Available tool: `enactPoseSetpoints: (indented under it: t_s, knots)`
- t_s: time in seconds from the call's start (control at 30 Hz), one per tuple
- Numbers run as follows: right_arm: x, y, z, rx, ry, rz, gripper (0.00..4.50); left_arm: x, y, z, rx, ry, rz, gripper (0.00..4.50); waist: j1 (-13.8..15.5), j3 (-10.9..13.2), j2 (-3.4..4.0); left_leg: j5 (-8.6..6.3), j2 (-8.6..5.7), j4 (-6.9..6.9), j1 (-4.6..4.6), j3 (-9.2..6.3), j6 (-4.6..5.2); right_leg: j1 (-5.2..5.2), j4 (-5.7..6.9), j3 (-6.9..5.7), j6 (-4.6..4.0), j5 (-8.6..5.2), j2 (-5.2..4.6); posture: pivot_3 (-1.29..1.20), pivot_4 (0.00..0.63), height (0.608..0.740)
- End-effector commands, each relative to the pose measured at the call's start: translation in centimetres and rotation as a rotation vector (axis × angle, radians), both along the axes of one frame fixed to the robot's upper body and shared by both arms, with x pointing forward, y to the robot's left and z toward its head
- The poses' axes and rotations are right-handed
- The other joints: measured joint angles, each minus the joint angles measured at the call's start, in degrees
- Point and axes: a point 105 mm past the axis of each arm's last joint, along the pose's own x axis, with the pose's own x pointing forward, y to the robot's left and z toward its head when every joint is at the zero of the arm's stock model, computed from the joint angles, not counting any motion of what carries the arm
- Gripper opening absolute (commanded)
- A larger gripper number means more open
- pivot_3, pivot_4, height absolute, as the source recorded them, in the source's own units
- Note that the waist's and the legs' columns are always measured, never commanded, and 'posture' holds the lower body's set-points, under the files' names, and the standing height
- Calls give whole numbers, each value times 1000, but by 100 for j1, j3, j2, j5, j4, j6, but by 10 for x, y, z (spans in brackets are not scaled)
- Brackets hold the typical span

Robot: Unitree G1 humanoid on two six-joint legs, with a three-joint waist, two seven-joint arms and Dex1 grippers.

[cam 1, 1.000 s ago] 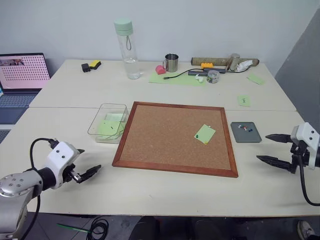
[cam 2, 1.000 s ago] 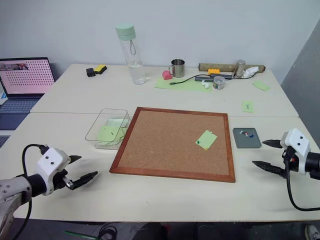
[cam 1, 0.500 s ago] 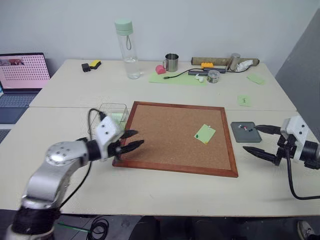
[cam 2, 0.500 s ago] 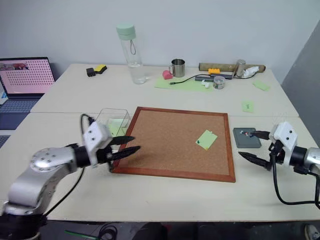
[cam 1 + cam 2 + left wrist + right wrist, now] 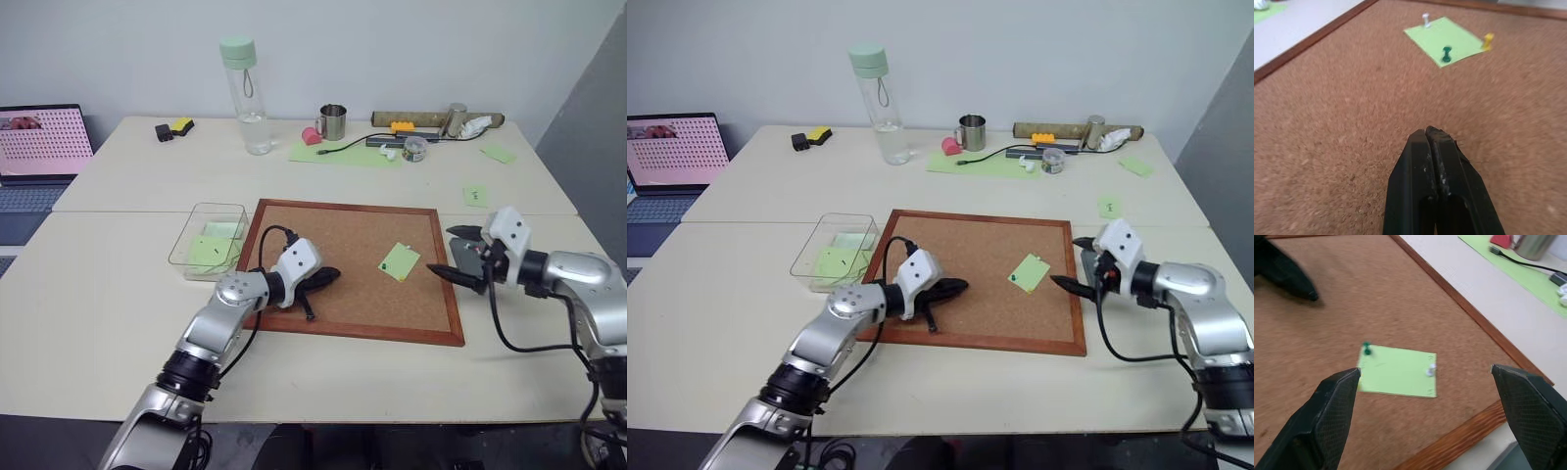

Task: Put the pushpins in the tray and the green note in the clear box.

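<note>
On the cork board (image 5: 343, 264) I see the green note (image 5: 401, 261) pinned by pushpins (image 5: 1367, 349). My left gripper (image 5: 331, 275) is clenched, empty; right gripper (image 5: 456, 253) released beside the tray (image 5: 468, 257).

Readable text: none, honestly
Laptop screen (image 5: 39, 142): just a pink dotted pattern, can't make out any words

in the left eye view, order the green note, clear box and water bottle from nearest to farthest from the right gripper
From the right gripper, at the corkboard's right edge:
1. green note, just to its left, pinned on the corkboard.
2. clear box, across the board, off its left edge.
3. water bottle, at the table's far side, back left.
</note>
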Motion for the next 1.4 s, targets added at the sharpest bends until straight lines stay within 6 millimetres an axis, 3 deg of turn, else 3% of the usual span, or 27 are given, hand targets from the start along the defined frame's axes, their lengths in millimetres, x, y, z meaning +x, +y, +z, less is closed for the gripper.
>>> enactPoseSetpoints:
  t_s: [0.03, 0.33, 0.5, 0.53, 0.9, 1.2, 1.27, 1.4]
  knots:
    - [13, 9, 3, 16, -12, 11, 4500, 4, -1, -2, -20, -4, 18, 37, -1, 0, 0, 0, 0, 0, -1, -1, 0, 0, 0, -1, 0, 0, 0, 0, 150, 740]
    - [40, 14, -19, 30, 55, -35, 4500, -4, 3, -14, -1, 18, 30, 37, -9, -3, 0, 0, 0, 2, 2, 0, -1, 1, 3, 1, 0, 0, 0, 0, 150, 740]
    - [47, 15, -26, 73, 66, -59, 4500, -4, 0, -6, -61, 20, 59, 37, -16, -6, 5, 0, 0, 1, 5, 2, -1, 1, 5, 3, -1, 0, 0, 0, 150, 740]
    - [47, 16, -27, 79, 67, -61, 4132, -4, 1, -6, -60, 19, 62, 0, -17, -6, 5, 0, 0, 1, 5, 1, 0, 1, 6, 2, 0, 0, 0, 0, 150, 740]
    - [50, 21, -39, 98, 86, -65, 1970, -4, 4, -10, -39, 27, 69, 0, -18, -6, 5, 0, 0, 1, 4, 1, 0, 1, 6, 3, 0, 0, 0, 0, 150, 740]
    - [48, 26, -30, 119, 47, -38, 293, -9, 8, -19, -52, 61, 78, 0, -28, -6, 6, 0, 1, 0, 5, 1, 0, 1, 6, 2, 0, 0, 0, 0, 150, 740]
    - [47, 26, -28, 119, 39, -34, 52, -13, 8, -24, -62, 81, 74, 0, -30, -6, 6, 0, 1, -1, 5, 0, 0, 1, 6, 2, 0, 0, 0, 0, 150, 740]
    - [47, 29, -19, 124, 19, -10, 52, -18, 10, -37, -51, 110, 94, 0, -35, -8, 9, 0, 0, -1, 6, 1, 0, 1, 6, 3, -1, 0, 0, 0, 150, 740]
